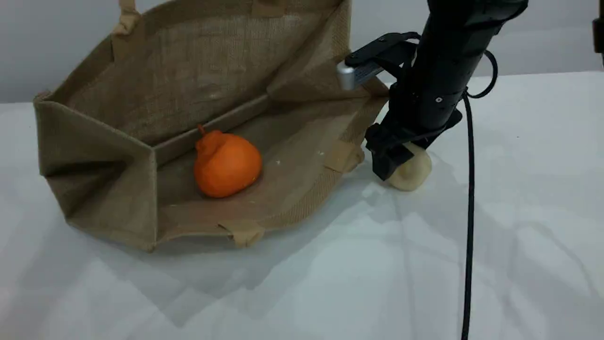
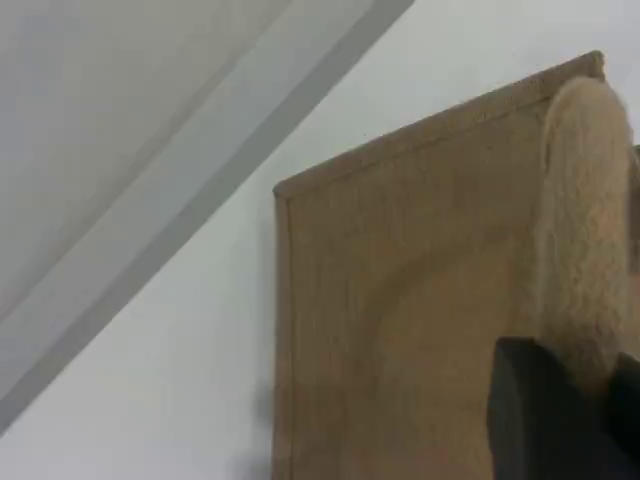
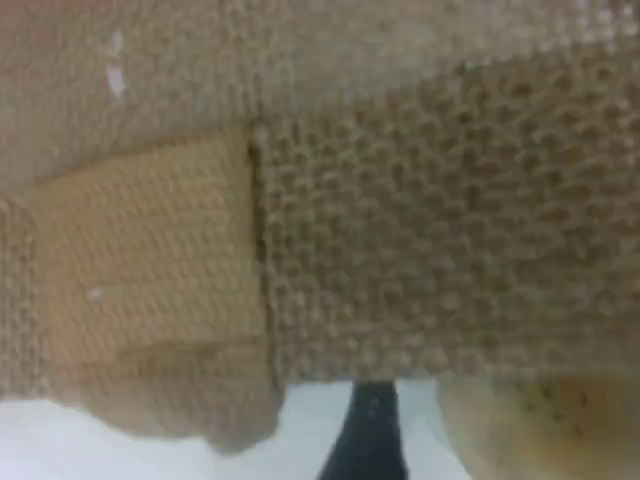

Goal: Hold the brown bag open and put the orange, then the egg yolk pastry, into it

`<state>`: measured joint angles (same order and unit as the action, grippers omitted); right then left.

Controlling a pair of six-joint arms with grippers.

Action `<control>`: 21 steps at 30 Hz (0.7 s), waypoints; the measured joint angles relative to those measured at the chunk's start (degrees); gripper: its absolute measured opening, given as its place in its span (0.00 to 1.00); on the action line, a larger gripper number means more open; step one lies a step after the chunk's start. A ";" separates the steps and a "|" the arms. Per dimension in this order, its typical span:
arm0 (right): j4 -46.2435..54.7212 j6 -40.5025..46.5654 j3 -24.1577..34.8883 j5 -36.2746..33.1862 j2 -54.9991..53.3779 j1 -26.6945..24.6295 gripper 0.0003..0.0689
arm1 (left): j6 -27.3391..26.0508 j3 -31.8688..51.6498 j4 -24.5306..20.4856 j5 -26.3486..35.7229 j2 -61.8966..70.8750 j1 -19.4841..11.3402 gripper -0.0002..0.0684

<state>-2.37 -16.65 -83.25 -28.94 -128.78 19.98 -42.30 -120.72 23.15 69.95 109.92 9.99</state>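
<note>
**Pastry pickup could slip beside the bag**

The left gripper (image 2: 560,420) pinches a handle (image 2: 585,220), holding the bag (image 1: 198,89) open; if it slips, the mouth sags. The orange (image 1: 226,163) lies inside. The right gripper (image 1: 394,165), jaws spread, straddles the pastry (image 1: 411,171) on the table (image 1: 519,212) just beside the bag; a skewed close could squash it or roll it away.

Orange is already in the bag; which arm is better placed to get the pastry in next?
Right. The right gripper is down at the egg yolk pastry, just outside the brown bag that holds the orange. The left gripper is shut on the bag's handle, holding it open.
</note>
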 joint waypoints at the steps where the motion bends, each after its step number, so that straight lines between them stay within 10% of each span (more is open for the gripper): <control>1: 0.00 0.00 0.00 0.14 -0.08 0.00 0.75 | 0.00 0.00 0.00 0.00 0.00 0.00 0.13; 13: 2.71 0.00 -0.05 -0.75 -0.44 0.00 0.11 | 0.00 0.00 0.00 0.00 0.00 0.00 0.13; 21: 5.03 2.81 0.13 -7.01 2.31 0.00 0.05 | -0.05 0.00 0.00 0.00 0.00 0.00 0.13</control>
<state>2.66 -13.84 -83.12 -35.94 -126.47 19.98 -42.36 -120.72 23.15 69.95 109.92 9.99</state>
